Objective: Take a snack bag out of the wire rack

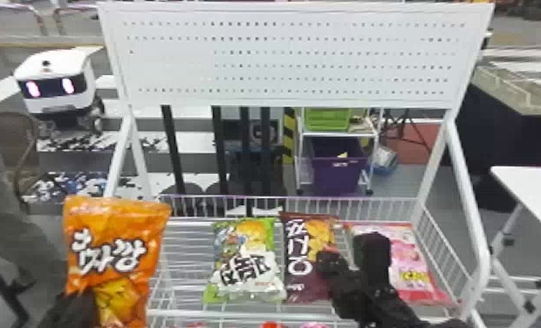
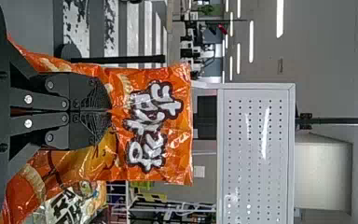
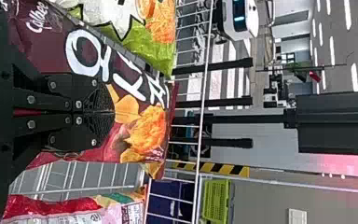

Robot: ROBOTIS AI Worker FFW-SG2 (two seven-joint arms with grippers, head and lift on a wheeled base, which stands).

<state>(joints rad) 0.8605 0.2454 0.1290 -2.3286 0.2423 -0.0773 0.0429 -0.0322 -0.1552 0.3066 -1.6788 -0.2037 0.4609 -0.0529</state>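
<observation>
Inside rack [image 1: 230, 313]: grn [image 1: 244, 259], maroon [image 1: 302, 279], pink bags [image 1: 407, 253]

Over in the white wire rack [image 1: 221, 313], there's a green-and-white bag [image 1: 247, 261] left of the middle, a maroon bag [image 1: 300, 261] beside it, and a pink bag [image 1: 409, 255] to the right.

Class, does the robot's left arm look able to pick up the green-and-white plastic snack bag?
Probably not yet: its gripper is shut on an orange plastic snack bag, which it would have to release first. The green-and-white bag looks uncovered in the white wire rack.
</observation>
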